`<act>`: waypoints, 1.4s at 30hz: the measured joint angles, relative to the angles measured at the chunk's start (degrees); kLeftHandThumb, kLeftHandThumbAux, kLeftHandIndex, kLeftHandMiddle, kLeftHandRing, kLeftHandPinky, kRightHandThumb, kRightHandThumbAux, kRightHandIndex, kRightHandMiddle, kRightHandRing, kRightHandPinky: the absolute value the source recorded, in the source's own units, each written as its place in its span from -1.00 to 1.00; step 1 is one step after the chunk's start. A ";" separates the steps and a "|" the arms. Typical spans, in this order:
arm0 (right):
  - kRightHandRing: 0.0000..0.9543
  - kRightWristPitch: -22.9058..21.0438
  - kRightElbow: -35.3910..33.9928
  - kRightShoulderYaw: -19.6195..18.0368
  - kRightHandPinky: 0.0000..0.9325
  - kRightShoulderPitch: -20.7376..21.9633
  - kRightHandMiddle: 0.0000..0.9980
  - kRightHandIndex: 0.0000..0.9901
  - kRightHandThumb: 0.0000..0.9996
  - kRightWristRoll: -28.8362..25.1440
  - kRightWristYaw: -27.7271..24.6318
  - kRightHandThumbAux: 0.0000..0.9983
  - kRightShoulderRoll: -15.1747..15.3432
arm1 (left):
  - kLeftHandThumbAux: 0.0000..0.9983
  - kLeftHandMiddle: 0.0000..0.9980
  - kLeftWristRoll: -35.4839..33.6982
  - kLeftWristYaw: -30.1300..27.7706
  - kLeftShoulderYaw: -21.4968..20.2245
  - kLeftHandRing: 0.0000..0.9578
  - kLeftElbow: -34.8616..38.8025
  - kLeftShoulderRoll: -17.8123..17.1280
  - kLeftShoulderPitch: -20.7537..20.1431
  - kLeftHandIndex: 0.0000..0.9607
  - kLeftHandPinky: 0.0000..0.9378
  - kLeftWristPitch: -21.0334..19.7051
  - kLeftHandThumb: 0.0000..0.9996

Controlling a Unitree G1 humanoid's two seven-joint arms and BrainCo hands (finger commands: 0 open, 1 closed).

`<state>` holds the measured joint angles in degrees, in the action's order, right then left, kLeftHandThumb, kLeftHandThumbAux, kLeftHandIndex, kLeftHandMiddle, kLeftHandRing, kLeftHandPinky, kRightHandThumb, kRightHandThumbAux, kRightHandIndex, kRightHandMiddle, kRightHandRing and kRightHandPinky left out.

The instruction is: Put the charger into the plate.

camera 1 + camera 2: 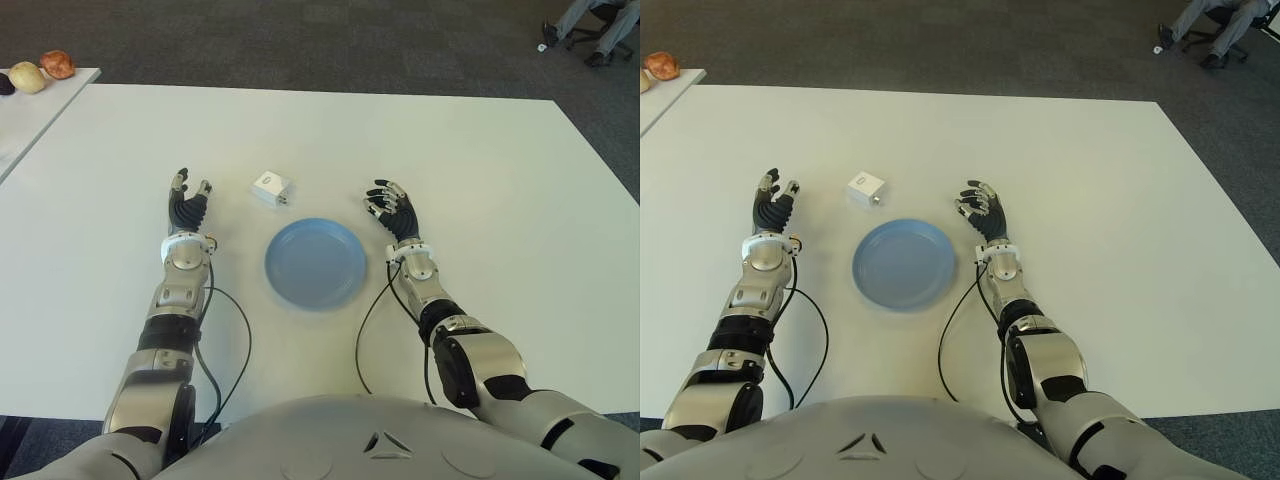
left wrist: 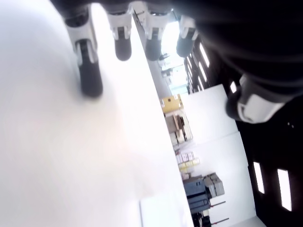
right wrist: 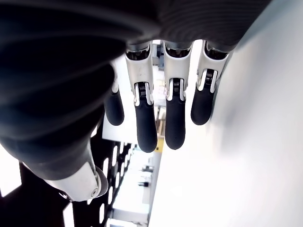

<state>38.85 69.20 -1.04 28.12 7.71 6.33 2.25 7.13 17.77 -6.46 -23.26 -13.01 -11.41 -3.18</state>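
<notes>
A small white cube charger (image 1: 271, 188) lies on the white table (image 1: 500, 170), just beyond the far-left rim of a round blue plate (image 1: 316, 263). The plate holds nothing. My left hand (image 1: 187, 203) shows to the left of the charger, fingers spread and holding nothing. My right hand (image 1: 393, 209) is to the right of the plate's far edge, fingers (image 3: 146, 124) relaxed and empty. Neither hand touches the charger or the plate.
A second white table (image 1: 40, 105) at the far left carries a few rounded, food-like items (image 1: 45, 70). Black cables (image 1: 232, 330) trail from both forearms over the table. A seated person's legs and a chair (image 1: 590, 25) show at the far right.
</notes>
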 measured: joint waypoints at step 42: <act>-0.32 2.93 -4.05 -6.40 -0.37 -3.07 -0.28 -0.60 -0.73 -7.82 -6.71 0.56 -4.51 | -0.13 -0.79 20.48 -0.15 13.91 -0.75 -8.42 -5.08 -16.33 -0.90 -0.62 -5.67 -0.42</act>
<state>41.78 65.15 -7.44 25.05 -0.10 -0.38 -2.26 27.61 17.63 7.46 -31.67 -18.08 -27.74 -8.85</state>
